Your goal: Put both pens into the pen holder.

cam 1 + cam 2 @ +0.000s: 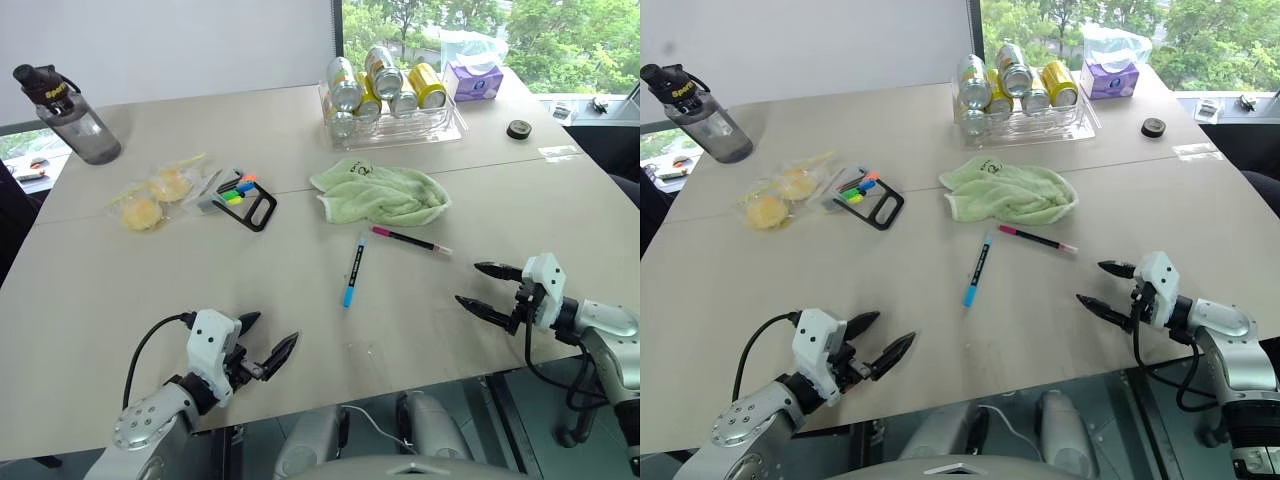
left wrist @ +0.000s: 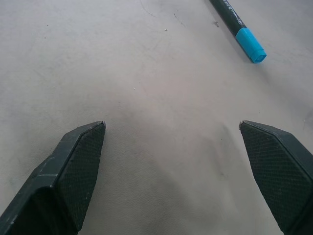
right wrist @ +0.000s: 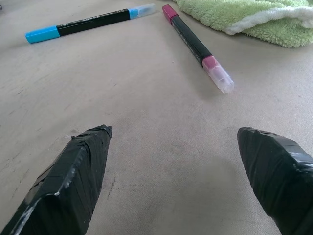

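1. on a wide beige table point(image 1: 120, 300), seen from the head camera, a slim black pen with bright blue ends point(image 1: 354, 268) lies near the middle, and a thin dark pen with pink ends point(image 1: 410, 241) lies just beside it, their far ends close together. both rest just in front of a crumpled pale green towel point(image 1: 380, 192). the small black loop-framed pen holder point(image 1: 248, 205) sits well to the left of the pens, with short coloured markers point(image 1: 236, 189) at its far end and bagged yellow buns point(image 1: 150, 198) beside it. a clear plastic tray of drink cans point(image 1: 390, 100) and a dark water bottle point(image 1: 68, 116) stand at the back.
2. same view: the left gripper point(image 1: 262, 347) hovers at the near edge, fingers spread apart and empty. the right gripper point(image 1: 485, 287) is near the right edge, fingers apart, holding nothing.
3. left wrist view: two black fingers point(image 2: 68, 171) stand wide apart over bare tabletop; the blue tip of the black pen lies beyond them.
4. right wrist view: two black taped fingers point(image 3: 73, 176) stand wide apart; both pens lie ahead, untouched, beside the towel.
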### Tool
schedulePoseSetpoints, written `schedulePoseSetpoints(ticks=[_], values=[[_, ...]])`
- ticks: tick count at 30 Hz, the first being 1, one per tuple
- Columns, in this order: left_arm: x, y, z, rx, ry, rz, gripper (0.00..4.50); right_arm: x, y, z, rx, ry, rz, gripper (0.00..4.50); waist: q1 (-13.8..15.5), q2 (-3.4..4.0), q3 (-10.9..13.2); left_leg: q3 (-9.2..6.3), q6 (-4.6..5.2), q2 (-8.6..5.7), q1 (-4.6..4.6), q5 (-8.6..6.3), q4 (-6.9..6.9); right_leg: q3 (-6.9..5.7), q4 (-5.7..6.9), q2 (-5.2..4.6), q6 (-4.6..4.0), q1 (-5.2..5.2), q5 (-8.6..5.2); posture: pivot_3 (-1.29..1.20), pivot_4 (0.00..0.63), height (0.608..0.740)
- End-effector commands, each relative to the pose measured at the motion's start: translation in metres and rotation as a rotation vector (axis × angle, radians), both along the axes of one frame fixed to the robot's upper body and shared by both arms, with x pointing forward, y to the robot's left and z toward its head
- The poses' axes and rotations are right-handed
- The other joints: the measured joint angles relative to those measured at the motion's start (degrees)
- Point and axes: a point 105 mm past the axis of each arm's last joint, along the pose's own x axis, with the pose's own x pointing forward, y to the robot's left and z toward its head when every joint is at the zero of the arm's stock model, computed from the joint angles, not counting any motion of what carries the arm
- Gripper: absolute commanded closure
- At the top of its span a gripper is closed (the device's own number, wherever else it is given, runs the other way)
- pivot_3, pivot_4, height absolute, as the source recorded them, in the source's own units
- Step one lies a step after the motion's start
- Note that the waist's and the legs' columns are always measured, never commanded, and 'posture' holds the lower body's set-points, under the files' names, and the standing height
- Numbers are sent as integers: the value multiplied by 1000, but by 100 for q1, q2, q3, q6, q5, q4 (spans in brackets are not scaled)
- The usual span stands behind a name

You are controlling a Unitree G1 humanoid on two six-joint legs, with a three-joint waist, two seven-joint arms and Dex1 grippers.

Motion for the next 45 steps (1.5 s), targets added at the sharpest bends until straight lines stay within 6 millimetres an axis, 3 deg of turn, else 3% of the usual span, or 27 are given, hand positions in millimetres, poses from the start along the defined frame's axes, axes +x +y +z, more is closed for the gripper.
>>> schedulePoseSetpoints(ticks=[1,28,31,34,37,40,45], values=[[0,2,4,17,-21,-10,0,1,-3,8,7,-41,-6,80,0,0,0,0,0,0,0,0,0,0,0,0,0,0,0,0,150,739],[3,7,4,24,-38,-5,0,10,0,10,3,-66,0,80,-1,0,0,1,-3,0,0,2,0,0,0,0,0,-1,0,0,150,739],[5,11,13,38,-68,-12,0,20,1,25,20,-93,-6,80,-16,4,2,1,-4,0,0,2,0,1,0,0,0,-1,0,0,150,739],[10,13,29,38,-98,-60,0,44,2,40,-88,-163,-34,80,-34,10,11,6,-15,1,0,9,0,0,3,2,-1,-5,1,0,150,739],[10,11,44,14,-108,-130,0,71,17,67,-48,-219,-65,80,-41,10,14,9,-20,0,0,12,1,-15,5,4,-2,-8,3,0,150,739],[12,16,65,24,-137,-167,0,91,46,92,-3,-268,-34,80,-99,5,21,9,-22,2,-3,14,-1,-14,6,6,-4,-14,3,0,150,739],[12,14,96,3,-168,-230,0,123,96,98,-52,-231,25,80,-154,-4,16,-2,-23,-2,-62,14,2,-23,5,1,-5,-71,5,0,150,739]])
